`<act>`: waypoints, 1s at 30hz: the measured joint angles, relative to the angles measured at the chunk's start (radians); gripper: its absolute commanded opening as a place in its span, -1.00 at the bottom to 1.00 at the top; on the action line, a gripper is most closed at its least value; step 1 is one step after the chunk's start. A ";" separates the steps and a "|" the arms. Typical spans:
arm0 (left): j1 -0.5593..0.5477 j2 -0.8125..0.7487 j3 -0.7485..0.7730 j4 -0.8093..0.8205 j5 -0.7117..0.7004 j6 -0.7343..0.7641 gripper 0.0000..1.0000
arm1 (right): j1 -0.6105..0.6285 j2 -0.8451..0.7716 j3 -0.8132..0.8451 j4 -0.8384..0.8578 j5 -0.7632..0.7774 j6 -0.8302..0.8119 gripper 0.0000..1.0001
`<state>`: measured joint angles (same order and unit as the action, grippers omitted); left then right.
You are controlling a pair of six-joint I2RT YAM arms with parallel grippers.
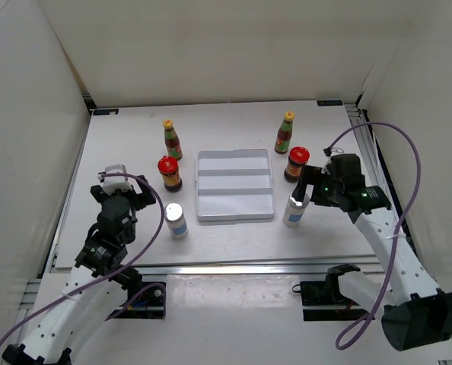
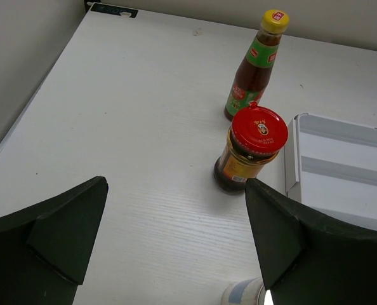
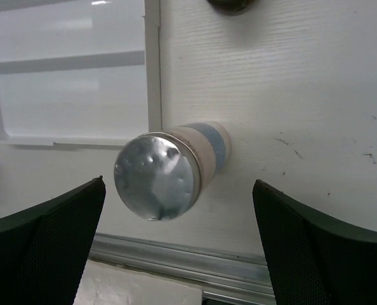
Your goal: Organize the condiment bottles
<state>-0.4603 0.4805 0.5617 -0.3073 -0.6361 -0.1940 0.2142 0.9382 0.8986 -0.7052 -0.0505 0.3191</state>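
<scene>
**A:** How far is the organizing?

**B:** Hardly begun, in my judgement. The tray [image 1: 233, 185] lies in the middle of the table [image 1: 226, 125] with nothing in it. All six bottles stand upright on the table around it, three on each side.

**A:** Which ones are where?

**B:** On the left, the left sauce bottle [image 1: 171, 139] is farthest from the arms. The left jar [image 1: 169, 173] is near the tray's far corner, and the left shaker [image 1: 176, 220] is beside the near corner. The right side is almost a mirror of this: right sauce bottle [image 1: 284, 133], right jar [image 1: 297, 163], right shaker [image 1: 295, 209].

**A:** And the grippers?

**B:** The right gripper [image 3: 179, 187] is spread wide, and the right shaker [image 3: 169, 171] stands below and beyond its fingertips. There is a clear gap between them, so it is not grasped. Probably the fingers are still too high to close on the body, but the wrist camera looks onto the silver cap, so I cannot be sure of the height. The left gripper [image 2: 176, 187] is also spread and holds nothing. It faces the left jar [image 2: 252, 149], which stands well ahead of its fingers.

**A:** So what is left to do?

**B:** Nearly everything, I think. No bottle is lifted and none is in the tray. The nearest step seems to be coming lower and closing on the right shaker, which stands just beside the tray's edge. After that, five more bottles wait.
</scene>
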 measured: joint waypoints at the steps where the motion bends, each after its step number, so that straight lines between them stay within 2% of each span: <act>1: 0.000 0.003 -0.002 0.003 0.002 0.002 1.00 | 0.028 0.026 0.000 0.016 0.004 0.005 1.00; 9: 0.000 0.018 -0.013 0.003 0.012 0.011 1.00 | 0.249 0.187 0.001 0.065 0.163 0.026 1.00; 16: 0.000 0.023 -0.013 0.003 0.014 0.013 1.00 | 0.279 0.240 0.001 0.057 0.263 0.074 0.96; 19: 0.000 0.023 -0.013 0.003 0.014 0.013 1.00 | 0.279 0.239 0.001 0.054 0.287 0.080 0.63; 20: 0.000 0.023 -0.013 0.003 0.014 0.013 1.00 | 0.279 0.239 0.001 0.052 0.292 0.084 0.36; 22: 0.000 0.026 -0.013 0.004 0.015 0.013 1.00 | 0.279 0.239 0.001 0.050 0.299 0.089 0.13; 23: 0.000 0.028 -0.013 0.004 0.015 0.013 1.00 | 0.279 0.239 0.001 0.049 0.304 0.090 -0.08; 25: 0.000 0.031 -0.013 0.003 0.015 0.013 1.00 | 0.279 0.239 0.001 0.047 0.310 0.097 -0.29; 26: 0.000 0.031 -0.013 0.003 0.015 0.013 1.00 | 0.279 0.239 0.001 0.047 0.311 0.097 -0.47; 30: 0.000 0.032 -0.013 0.003 0.016 0.013 1.00 | 0.279 0.239 0.018 0.005 0.315 0.094 -0.73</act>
<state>-0.4603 0.5125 0.5484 -0.3038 -0.6205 -0.1806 0.4934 1.1770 0.9169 -0.7002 0.2646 0.4133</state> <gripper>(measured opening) 1.000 0.656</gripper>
